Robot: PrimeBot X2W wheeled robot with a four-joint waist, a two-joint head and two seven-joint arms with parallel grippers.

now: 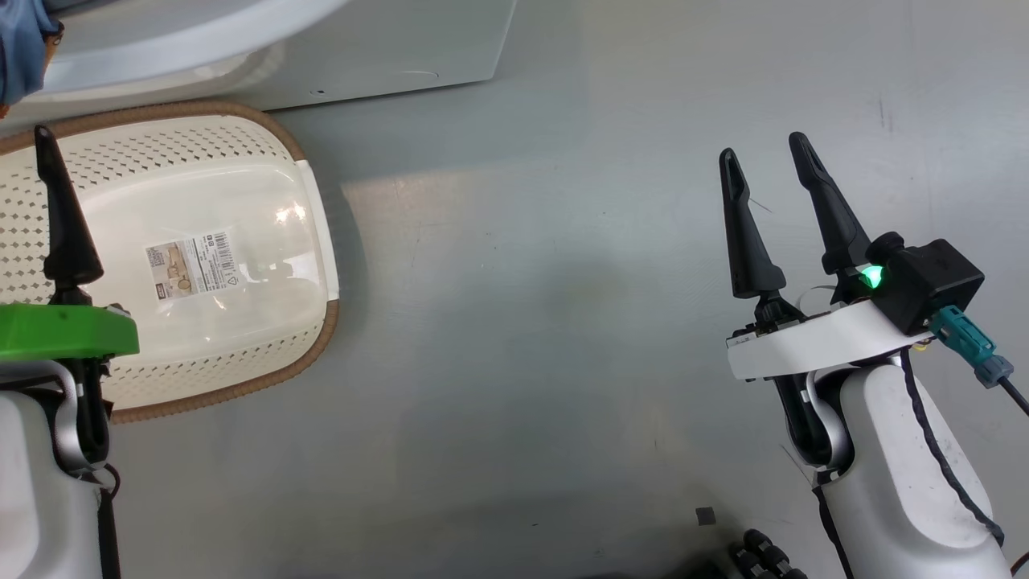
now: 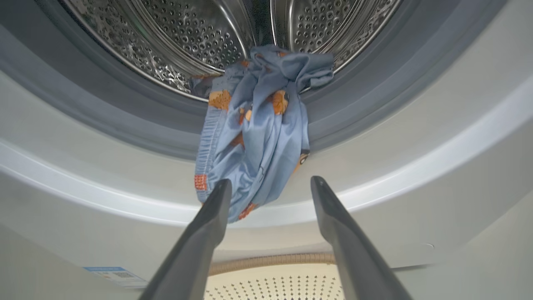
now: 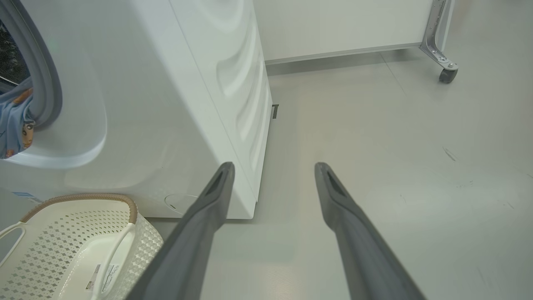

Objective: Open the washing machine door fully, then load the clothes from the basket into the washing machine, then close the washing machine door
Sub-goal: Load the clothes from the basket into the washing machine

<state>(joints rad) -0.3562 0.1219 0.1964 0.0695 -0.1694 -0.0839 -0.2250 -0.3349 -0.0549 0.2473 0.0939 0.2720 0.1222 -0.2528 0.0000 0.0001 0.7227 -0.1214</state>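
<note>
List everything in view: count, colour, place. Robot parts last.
washing machine: one, white, on the floor
drum: one, steel, inside the machine
gasket: one, grey, around the drum mouth
garment: one bundle, light blue with orange prints, hanging from drum over gasket
basket: one, cream-white with brown rim, on floor before machine
sticker: one, pale, on basket's bottom
caster: one, grey, far floor
left pincer: one, dark, open, near the garment
right pincer: one, dark, open, above floor
</note>
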